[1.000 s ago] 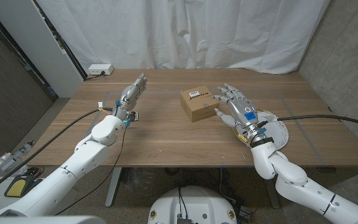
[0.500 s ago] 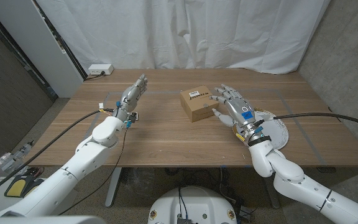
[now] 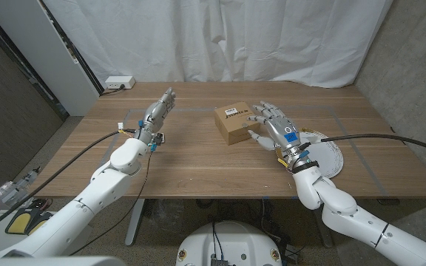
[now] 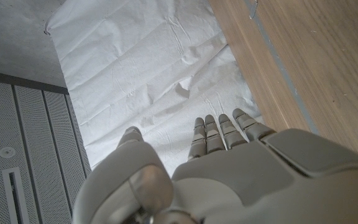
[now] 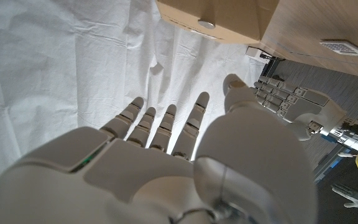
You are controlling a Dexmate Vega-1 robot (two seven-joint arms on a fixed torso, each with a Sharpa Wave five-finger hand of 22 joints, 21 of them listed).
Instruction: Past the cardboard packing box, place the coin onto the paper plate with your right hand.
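1. Head view: the robot's right hand point(image 3: 276, 130), fingers spread and holding nothing, hovers beside the small brown cardboard packing box point(image 3: 235, 124), apparently approaching the coin.
2. In the right wrist view a small round silver coin point(image 5: 206, 25) lies on the box.
3. The white paper plate point(image 3: 330, 154) waits near the right wrist.
4. The left hand point(image 3: 156, 115), open and idle, stands apart over the wooden table point(image 3: 198, 159), white curtain point(image 3: 228, 37) behind.

A white power strip point(image 3: 118, 83) lies at the wooden bench's point(image 3: 198, 159) far left corner, before a white curtain point(image 3: 220, 37).
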